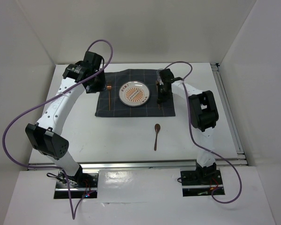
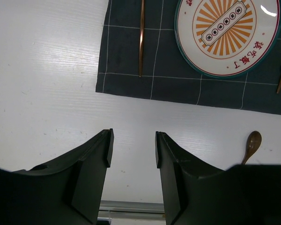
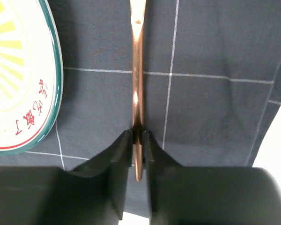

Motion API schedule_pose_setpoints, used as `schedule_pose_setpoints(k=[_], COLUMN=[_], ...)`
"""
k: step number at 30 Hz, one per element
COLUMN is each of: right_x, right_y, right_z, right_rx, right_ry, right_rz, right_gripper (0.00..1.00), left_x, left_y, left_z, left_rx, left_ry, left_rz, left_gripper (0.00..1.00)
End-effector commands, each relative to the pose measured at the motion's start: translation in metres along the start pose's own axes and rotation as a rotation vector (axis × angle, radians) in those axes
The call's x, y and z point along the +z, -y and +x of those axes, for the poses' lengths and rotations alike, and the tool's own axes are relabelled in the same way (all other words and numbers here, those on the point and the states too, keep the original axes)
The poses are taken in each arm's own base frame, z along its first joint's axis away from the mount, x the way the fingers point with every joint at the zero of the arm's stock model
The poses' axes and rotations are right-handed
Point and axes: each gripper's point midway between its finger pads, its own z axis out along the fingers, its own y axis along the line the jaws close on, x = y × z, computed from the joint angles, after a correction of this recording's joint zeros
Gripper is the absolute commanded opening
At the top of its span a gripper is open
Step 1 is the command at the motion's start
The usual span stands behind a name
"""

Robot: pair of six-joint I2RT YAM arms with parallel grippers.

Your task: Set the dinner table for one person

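Note:
The white dinner table (image 1: 215,122) carries a dark grey checked cloth (image 1: 114,105) with a round plate (image 1: 134,93) bearing an orange sunburst. A copper utensil (image 1: 109,97) lies on the cloth left of the plate; it also shows in the left wrist view (image 2: 141,37). My right gripper (image 1: 160,97) is right of the plate, low over the cloth. Its jaws (image 3: 137,133) are shut on the handle of a second copper utensil (image 3: 137,70). My left gripper (image 1: 97,84) is open and empty (image 2: 132,133) above the bare table beside the cloth's left edge.
A brown wooden spoon (image 1: 156,136) lies on the bare table in front of the cloth, also in the left wrist view (image 2: 250,145). Aluminium rails (image 1: 229,112) edge the table, with white walls around. Purple cables loop from both arms.

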Motion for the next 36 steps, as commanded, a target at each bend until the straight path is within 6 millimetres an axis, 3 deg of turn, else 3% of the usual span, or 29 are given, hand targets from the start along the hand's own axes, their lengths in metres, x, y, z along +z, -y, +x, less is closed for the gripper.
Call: schedule_pose_setpoints(k=[1,6,8,9,12,13,14,15,16,18,19,22,23,26,32,33,36], right_x=[-0.007,-0.041,-0.066,-0.088,-0.104,-0.123,-0.118,-0.121,-0.127,-0.136,-0.132,-0.130,-0.125,-0.114,-0.094,-0.093,-0.086], right_y=[-0.013,-0.018,-0.017,-0.019,-0.019,-0.026,-0.026,-0.029,-0.037,-0.049,-0.055,-0.066,-0.066,-0.059,-0.059,-0.061,-0.056], right_z=[-0.013,-0.033,-0.034,-0.040,-0.005,-0.002,0.029,0.042,0.069,0.092,0.119,0.152,0.170,0.196,0.226,0.231,0.231], right_rx=[0.004,-0.006,0.005,0.018,0.037,0.050,0.044,0.042,0.042,0.062,0.048,0.080,0.069,0.088,0.070,0.060,0.058], right_ry=[0.020,0.082,0.111,0.155,0.111,0.142,0.081,0.068,0.031,0.012,-0.036,-0.096,-0.126,-0.174,-0.221,-0.223,-0.201], right_rz=[-0.035,-0.014,-0.010,-0.013,-0.038,-0.069,-0.068,-0.073,-0.083,-0.103,-0.102,-0.112,-0.090,-0.039,0.013,0.023,0.067], right_gripper=[0.28,0.48,0.50,0.50,0.50,0.51,0.59,0.63,0.66,0.72,0.73,0.74,0.74,0.71,0.63,0.54,0.40], left_x=[-0.001,-0.003,-0.010,-0.010,-0.014,-0.018,-0.015,-0.013,-0.017,-0.015,-0.019,-0.019,-0.021,-0.025,-0.030,-0.030,-0.028], left_y=[-0.004,-0.004,-0.005,-0.005,-0.008,-0.009,-0.010,-0.011,-0.011,-0.011,-0.010,-0.010,-0.009,-0.011,-0.015,-0.016,-0.015], left_z=[-0.007,-0.005,-0.007,-0.007,-0.004,-0.006,-0.002,0.000,-0.001,0.002,0.002,0.002,-0.002,0.000,0.002,0.005,0.008], left_rx=[0.020,0.020,0.015,0.015,0.015,0.013,0.015,0.017,0.015,0.008,0.006,0.006,0.003,0.004,0.003,0.004,0.007], left_ry=[0.019,0.016,0.033,0.033,0.038,0.048,0.037,0.029,0.038,0.030,0.034,0.034,0.045,0.043,0.047,0.045,0.031], left_rz=[-0.017,-0.006,0.002,0.002,-0.006,-0.002,-0.007,-0.010,-0.006,-0.010,0.004,0.004,0.009,0.008,0.000,-0.001,0.003], left_gripper=[0.58,0.58,0.58,0.58,0.58,0.58,0.58,0.58,0.58,0.58,0.58,0.58,0.58,0.58,0.58,0.58,0.58])
